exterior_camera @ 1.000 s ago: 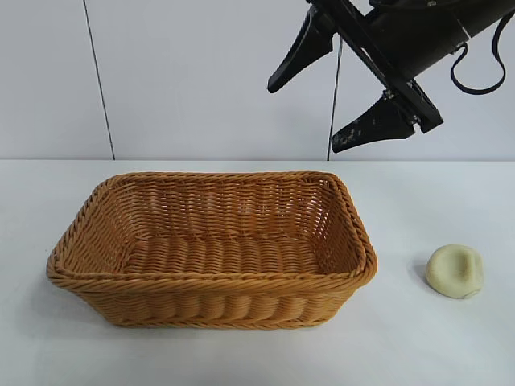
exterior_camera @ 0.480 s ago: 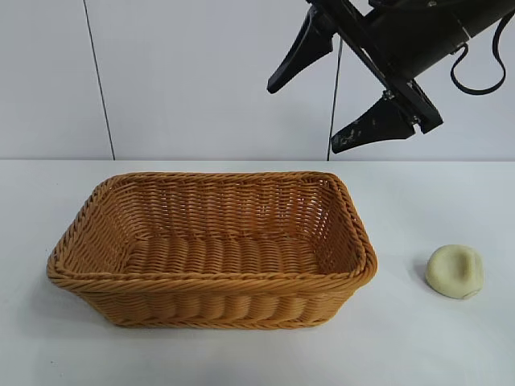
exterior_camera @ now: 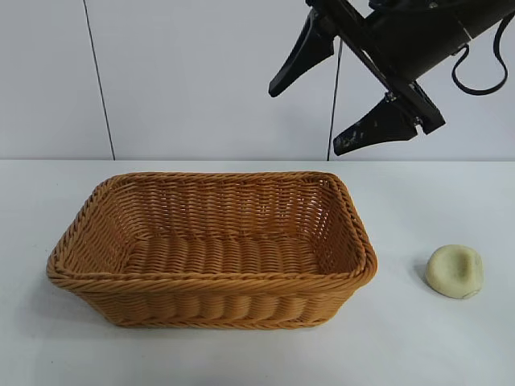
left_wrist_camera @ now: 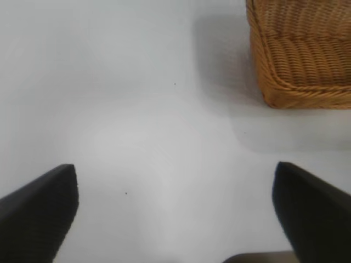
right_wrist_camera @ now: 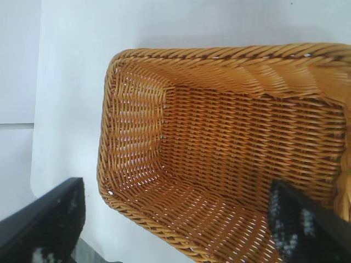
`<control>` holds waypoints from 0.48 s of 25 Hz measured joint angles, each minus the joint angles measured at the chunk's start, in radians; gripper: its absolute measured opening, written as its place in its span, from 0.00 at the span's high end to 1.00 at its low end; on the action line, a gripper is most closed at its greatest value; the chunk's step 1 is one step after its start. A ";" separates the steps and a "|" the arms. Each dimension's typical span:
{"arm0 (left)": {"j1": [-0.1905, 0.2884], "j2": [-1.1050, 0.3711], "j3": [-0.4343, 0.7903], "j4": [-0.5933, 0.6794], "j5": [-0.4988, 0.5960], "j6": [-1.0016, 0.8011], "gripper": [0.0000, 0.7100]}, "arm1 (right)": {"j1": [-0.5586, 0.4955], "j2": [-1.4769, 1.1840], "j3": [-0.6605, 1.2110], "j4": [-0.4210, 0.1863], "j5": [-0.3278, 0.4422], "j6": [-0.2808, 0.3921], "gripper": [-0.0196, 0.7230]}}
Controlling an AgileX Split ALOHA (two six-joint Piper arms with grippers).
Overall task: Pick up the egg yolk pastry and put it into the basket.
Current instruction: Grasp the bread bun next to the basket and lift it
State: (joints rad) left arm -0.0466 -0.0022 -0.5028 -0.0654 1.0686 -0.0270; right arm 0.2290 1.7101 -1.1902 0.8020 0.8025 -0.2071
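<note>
The egg yolk pastry (exterior_camera: 455, 271) lies on the white desk (exterior_camera: 418, 354), a pale cream dome with a shallow dent in its top. It sits to the right of the basket (exterior_camera: 211, 251) as the exterior view shows it, apart from the basket's right wall with bare desk between them, and nothing touches it. The basket, golden-brown wicker with a braided rim and sloping sides, stands upright on the desk with nothing visible inside it.

The right end effector (exterior_camera: 322, 108) hangs in the air above the basket's far right corner, well clear of the rim and well above the pastry. Its two dark fingers (exterior_camera: 299, 56) are spread wide and grip nothing; its wrist view looks down into the basket's woven interior (right_wrist_camera: 219, 142).

The left end effector (left_wrist_camera: 175, 189) appears only in its own wrist view, fingers wide apart and holding nothing, over bare desk beside one outer corner of the basket (left_wrist_camera: 301, 55), not touching it.
</note>
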 joint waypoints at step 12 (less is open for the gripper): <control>0.000 -0.001 0.000 0.000 -0.003 0.000 0.02 | -0.015 0.000 0.000 -0.569 0.049 0.284 0.11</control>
State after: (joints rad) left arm -0.0466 -0.0033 -0.5028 -0.0654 1.0656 -0.0270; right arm 0.2145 1.7101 -1.1902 0.2327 0.8511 0.0771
